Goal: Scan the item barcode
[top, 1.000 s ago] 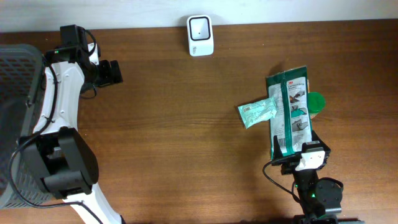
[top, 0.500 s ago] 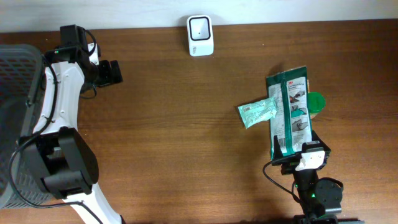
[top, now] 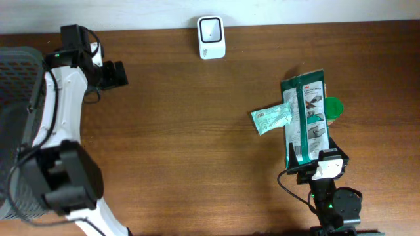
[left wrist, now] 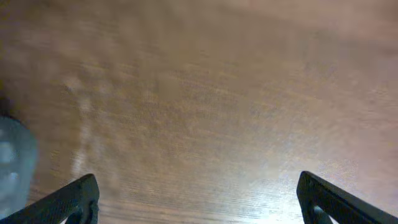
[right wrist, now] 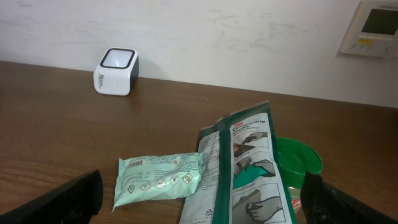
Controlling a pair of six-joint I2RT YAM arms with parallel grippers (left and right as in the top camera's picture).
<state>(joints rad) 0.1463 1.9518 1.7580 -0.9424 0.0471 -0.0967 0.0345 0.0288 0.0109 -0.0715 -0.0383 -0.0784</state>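
The white barcode scanner point(top: 211, 37) stands at the table's far edge, also in the right wrist view as the scanner point(right wrist: 116, 71). A mint-green wipes pack point(top: 271, 118) lies flat at right, its barcode facing up; in the right wrist view the pack point(right wrist: 160, 178) lies left of a long green-and-white package point(right wrist: 249, 168). That package point(top: 306, 118) rests partly on a green round container point(top: 333, 107). My right gripper point(right wrist: 202, 208) is open just short of these items, holding nothing. My left gripper point(top: 117, 74) is far left, open over bare wood, the gripper point(left wrist: 199, 205) empty.
A dark mesh basket point(top: 16, 98) sits at the table's left edge beside the left arm. A wall thermostat point(right wrist: 376, 25) hangs behind the table. Something blurred and grey shows at the left wrist view's left edge point(left wrist: 12, 162).
The left arm has shifted slightly to the left and away; its gripper stays open. The right arm and the items have not moved.
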